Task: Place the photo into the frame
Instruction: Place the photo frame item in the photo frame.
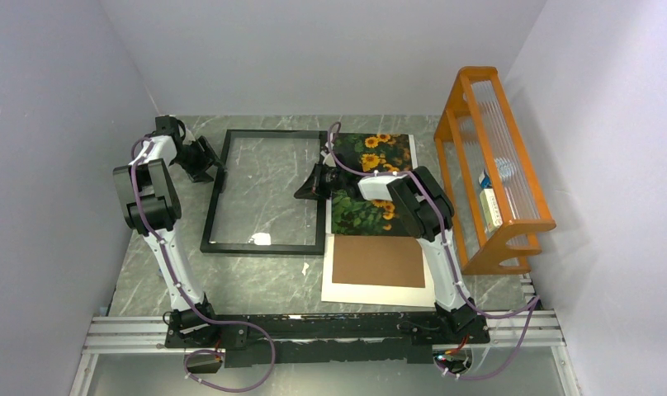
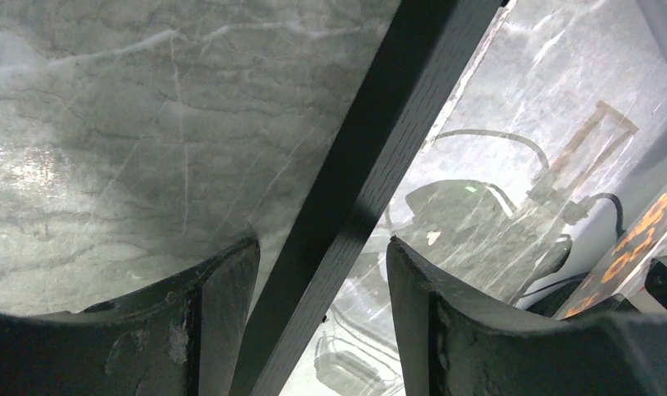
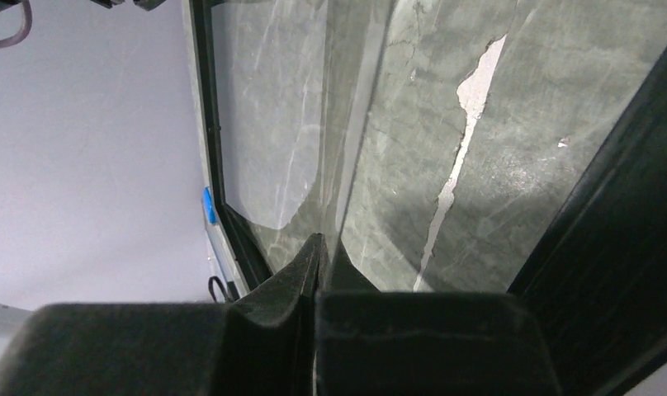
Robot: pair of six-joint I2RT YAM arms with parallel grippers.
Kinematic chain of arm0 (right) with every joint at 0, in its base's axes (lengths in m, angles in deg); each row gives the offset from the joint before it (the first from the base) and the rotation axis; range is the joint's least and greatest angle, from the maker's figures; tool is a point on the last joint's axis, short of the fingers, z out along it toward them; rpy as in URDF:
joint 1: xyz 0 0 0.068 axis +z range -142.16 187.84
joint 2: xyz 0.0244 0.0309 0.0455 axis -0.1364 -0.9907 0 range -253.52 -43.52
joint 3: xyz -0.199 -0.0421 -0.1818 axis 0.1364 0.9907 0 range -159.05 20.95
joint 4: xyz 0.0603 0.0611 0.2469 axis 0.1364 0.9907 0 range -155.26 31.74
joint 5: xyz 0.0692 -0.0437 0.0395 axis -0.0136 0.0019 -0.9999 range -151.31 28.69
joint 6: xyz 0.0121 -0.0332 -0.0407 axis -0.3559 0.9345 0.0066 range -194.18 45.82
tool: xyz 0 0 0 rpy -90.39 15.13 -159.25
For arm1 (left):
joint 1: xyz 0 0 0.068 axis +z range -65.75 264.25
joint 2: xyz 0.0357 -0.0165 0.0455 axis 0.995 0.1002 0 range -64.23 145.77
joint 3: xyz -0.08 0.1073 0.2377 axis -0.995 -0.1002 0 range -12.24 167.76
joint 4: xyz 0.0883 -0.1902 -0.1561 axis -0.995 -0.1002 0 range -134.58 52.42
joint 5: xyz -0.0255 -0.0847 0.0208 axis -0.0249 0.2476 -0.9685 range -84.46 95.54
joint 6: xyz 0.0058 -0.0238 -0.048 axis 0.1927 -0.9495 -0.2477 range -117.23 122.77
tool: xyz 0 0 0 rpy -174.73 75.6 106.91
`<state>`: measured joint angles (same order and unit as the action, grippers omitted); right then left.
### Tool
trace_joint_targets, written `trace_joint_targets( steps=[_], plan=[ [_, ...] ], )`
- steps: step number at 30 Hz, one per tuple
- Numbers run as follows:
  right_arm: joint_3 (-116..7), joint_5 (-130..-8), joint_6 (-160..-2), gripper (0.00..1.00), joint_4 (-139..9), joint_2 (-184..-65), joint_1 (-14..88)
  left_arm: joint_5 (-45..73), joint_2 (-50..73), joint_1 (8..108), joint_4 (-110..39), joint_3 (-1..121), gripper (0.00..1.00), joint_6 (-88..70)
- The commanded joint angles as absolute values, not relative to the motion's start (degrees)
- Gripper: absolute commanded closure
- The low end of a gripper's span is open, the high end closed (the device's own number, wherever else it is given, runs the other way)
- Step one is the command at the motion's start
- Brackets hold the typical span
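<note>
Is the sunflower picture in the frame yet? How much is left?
Not yet. Done: the frame lies flat with no picture inside. In hand: the left claw sits open astride its left bar, the right claw shut at its right edge. Left: the photo lies beside the frame and must go in.

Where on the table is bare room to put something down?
Bare table lies between the near bar of the frame, the white sheet and the arms' black base. Right of the frame is crowded: photo, brown board, orange rack.
</note>
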<state>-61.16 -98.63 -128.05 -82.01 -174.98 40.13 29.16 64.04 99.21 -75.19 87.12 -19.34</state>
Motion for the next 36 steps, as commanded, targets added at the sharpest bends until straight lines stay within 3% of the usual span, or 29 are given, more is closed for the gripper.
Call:
trace_joint_targets(
  steps=[1,8,20,36],
  plan=[
    [-63.9,-103.2,-129.1,1.0,-82.4,-176.1,40.7,25.5,70.1,98.6,-73.7,85.5,0.34,-18.3],
    [-65.5,-102.3,-129.1,0.92,-80.1,-176.5,40.7,24.3,70.5,98.3,-73.2,85.5,0.35,-18.3],
    [-67.0,-102.2,-128.7,0.92,-79.0,-177.0,40.8,18.7,70.0,97.1,-72.4,83.4,0.46,-16.4],
    [-67.8,-102.1,-128.0,0.91,-77.3,-177.4,41.2,11.6,70.1,95.0,-74.0,83.2,0.53,-14.5]
  ],
)
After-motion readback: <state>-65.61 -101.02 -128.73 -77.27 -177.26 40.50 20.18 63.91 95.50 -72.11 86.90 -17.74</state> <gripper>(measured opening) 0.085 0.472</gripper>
